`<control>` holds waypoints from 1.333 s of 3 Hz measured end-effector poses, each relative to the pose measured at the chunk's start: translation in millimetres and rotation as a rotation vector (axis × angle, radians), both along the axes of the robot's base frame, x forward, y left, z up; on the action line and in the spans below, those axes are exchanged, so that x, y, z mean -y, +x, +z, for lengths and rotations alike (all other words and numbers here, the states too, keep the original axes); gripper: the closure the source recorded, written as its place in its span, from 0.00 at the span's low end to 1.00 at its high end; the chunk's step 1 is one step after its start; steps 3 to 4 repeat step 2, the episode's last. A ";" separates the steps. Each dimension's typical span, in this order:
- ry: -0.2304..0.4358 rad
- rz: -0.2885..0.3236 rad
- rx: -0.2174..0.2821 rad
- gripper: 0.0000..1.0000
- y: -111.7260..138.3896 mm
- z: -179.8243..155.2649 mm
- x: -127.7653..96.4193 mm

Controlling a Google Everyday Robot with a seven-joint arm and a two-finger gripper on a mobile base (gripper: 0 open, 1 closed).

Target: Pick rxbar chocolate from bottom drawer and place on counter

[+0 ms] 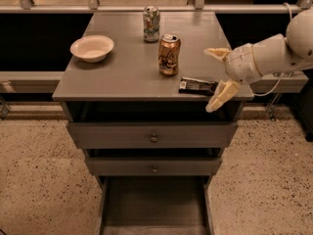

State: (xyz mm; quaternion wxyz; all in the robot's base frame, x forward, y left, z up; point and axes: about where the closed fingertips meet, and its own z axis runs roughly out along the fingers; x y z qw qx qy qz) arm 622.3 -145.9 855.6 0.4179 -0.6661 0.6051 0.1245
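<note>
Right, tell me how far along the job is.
Done: the rxbar lies flat on the counter, near its front edge. In hand: nothing; the gripper sits at the bar's right end, fingers open. Left: only pulling the arm away; the bottom drawer stands open.
</note>
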 end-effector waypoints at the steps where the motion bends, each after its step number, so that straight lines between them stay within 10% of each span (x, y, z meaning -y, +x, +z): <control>1: -0.028 0.047 0.024 0.00 -16.5 17.9 4.8; 4: -0.028 0.047 0.024 0.00 -16.5 17.8 4.7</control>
